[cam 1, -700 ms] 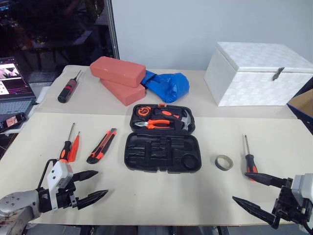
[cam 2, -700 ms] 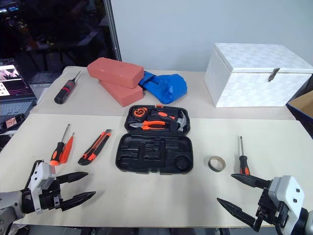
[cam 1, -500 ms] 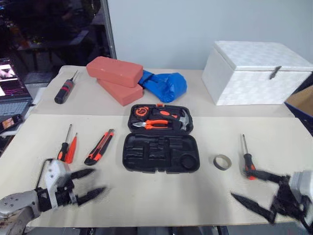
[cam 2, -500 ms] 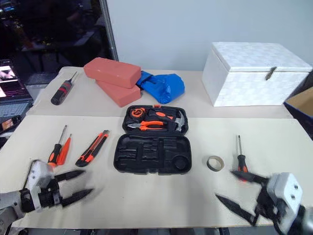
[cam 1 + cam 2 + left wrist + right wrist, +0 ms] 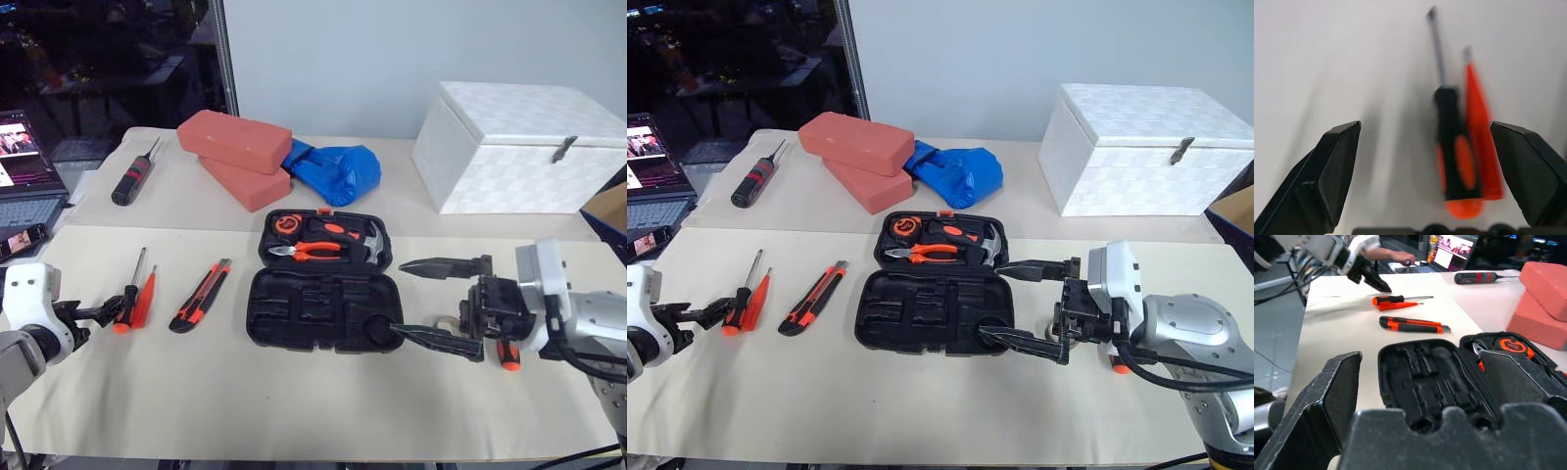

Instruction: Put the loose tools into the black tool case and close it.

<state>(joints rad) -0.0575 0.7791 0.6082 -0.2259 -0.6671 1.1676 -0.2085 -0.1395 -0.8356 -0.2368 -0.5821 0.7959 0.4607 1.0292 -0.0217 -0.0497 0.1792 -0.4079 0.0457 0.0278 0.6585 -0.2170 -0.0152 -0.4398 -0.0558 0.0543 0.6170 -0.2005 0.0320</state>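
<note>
Beige table [image 5: 294, 392] carries open tool case [image 5: 323, 304], screwdrivers [image 5: 132, 299], knife [image 5: 201, 295].

At the far left of the table [image 5: 294, 411] we see a thick black screwdriver with a red band [image 5: 134, 177], lying flat, well beyond the left hand's reach. To its right two salmon-pink bricks [image 5: 235, 142] are stacked, the upper one skewed across the lower, and a crumpled blue bag [image 5: 338, 172] lies touching them. Far beyond the right hand a white box [image 5: 519, 147] stands with its lid down and a small metal latch on its front. Off the table's left edge, near the left hand, an open laptop [image 5: 24, 162] shows a lit screen.
</note>
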